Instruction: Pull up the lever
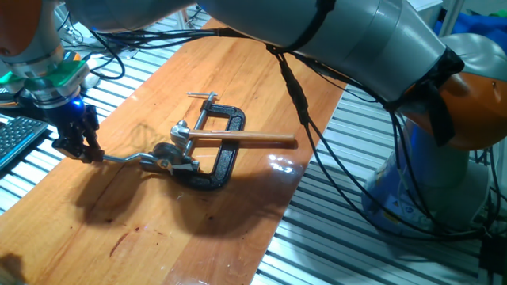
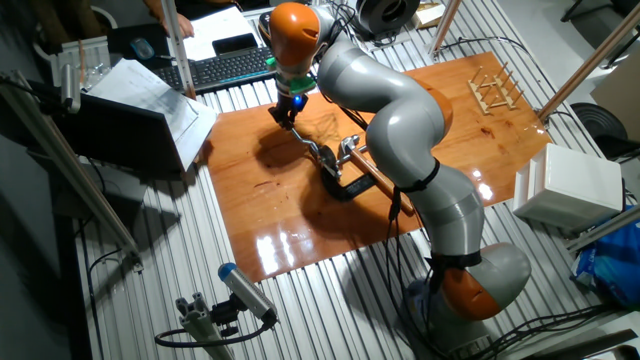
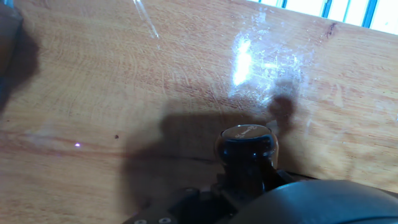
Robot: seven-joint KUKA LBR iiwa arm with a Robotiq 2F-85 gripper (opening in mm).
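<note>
The lever is a thin bent silver arm that pivots on a silver mechanism at the black C-clamp. Its arm lies low over the wooden board and points left. My gripper is at the arm's left end, with its dark fingers closed around the knob, which they hide in this view. In the other fixed view the gripper sits at the lever's far end. The hand view shows the dark, shiny knob close up at the bottom centre, above the board.
A hammer with a long straight brown handle lies across the clamp, pointing right. The clamp's T-bar screw sticks out at the back. A keyboard lies off the board's left edge. A small wooden rack stands on the board's far corner.
</note>
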